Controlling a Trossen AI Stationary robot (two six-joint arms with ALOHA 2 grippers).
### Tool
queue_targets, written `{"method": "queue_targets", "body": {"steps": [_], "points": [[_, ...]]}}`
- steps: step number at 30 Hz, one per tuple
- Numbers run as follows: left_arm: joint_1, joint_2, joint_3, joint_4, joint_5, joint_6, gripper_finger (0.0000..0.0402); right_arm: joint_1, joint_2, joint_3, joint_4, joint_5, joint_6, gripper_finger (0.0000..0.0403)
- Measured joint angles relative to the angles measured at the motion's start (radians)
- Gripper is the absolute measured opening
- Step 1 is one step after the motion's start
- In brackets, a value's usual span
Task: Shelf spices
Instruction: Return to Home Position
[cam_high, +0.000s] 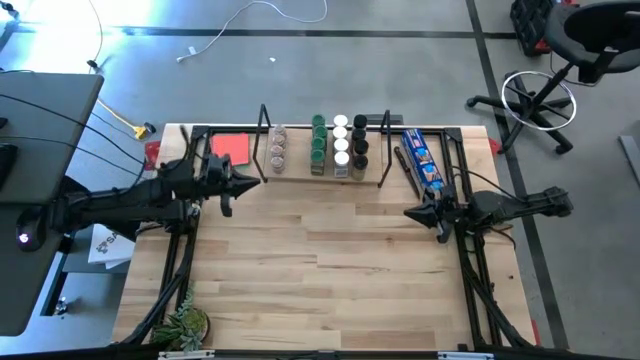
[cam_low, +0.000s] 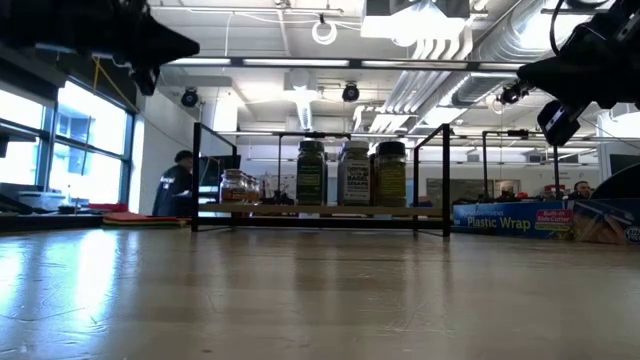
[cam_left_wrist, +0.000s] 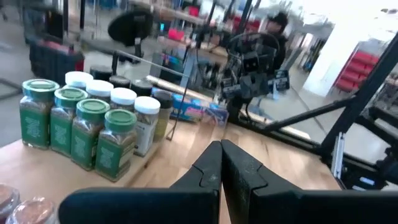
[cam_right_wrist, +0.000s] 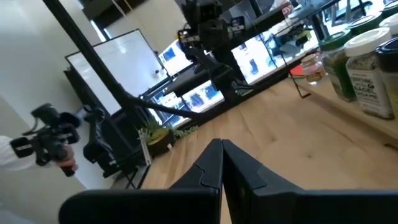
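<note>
Hovering empty, fingers pressed together, just left and right of shelf: left gripper, right gripper. Likely parking clear, spices standing there in lid-colour rows.

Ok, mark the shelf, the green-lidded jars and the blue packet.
shelf (cam_high: 298, 166): high view, bare board.
green-lidded jars (cam_high: 318, 140): high view, a middle lid.
blue packet (cam_high: 424, 162): high view, printed top face.

1. A robotics lab: beyond the left gripper, a person stands among red shelving.
2. Past the right gripper, a whiteboard leans.
3. High above both, exposed ducts and strip lights run.
4. Behind the right gripper, an office chair sits on the taped grey floor.
</note>
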Motion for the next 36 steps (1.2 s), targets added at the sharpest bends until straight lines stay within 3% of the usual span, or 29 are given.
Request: {"method": "queue_targets", "body": {"steps": [9,16,26,30,33,36], "points": [[0.026,-0.230,-0.365,0.369,0.037,-0.077,0.0000,0.000,0.006,0.000,0.000,-0.007,0.000,0.0000],[0.027,-0.362,-0.377,0.266,0.094,0.031,0.0000,0.000,0.006,0.000,-0.001,-0.007,0.000,0.0000],[0.027,-0.364,-0.377,0.197,0.092,0.114,0.0001,0.000,0.006,0.000,-0.001,-0.007,0.000,0.0000],[0.020,-0.370,-0.376,0.123,0.002,0.061,0.0001,0.000,0.006,0.000,-0.001,-0.007,0.000,0.0000],[-0.061,-0.436,-0.376,-0.023,-0.018,0.018,0.0001,0.000,0.006,0.000,-0.001,-0.007,0.000,0.0000],[-0.115,-0.480,-0.374,-0.027,-0.046,0.003,0.0001,0.000,0.007,0.000,-0.002,-0.012,0.000,0.0000]]}}
